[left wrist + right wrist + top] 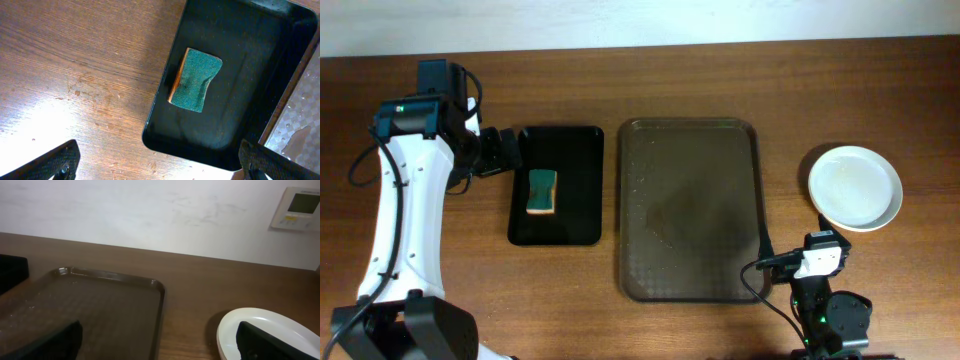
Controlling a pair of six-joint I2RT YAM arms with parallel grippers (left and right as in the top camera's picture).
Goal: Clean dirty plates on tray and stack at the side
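Note:
The dark brown tray (688,210) lies in the middle of the table with no plates on it; it also shows in the right wrist view (100,310). White plates (855,187) sit stacked on the table to its right, also seen in the right wrist view (265,330); I cannot tell how many. No smear shows on the top one. My left gripper (160,165) is open and empty, just left of the black sponge tray (558,185). My right gripper (160,342) is open and empty, near the front edge between the tray and the plates.
A green sponge with an orange underside (542,191) lies in the black sponge tray, also in the left wrist view (196,80). Water drops wet the brown tray's surface. A wall with a thermostat (299,207) stands beyond the table's far edge.

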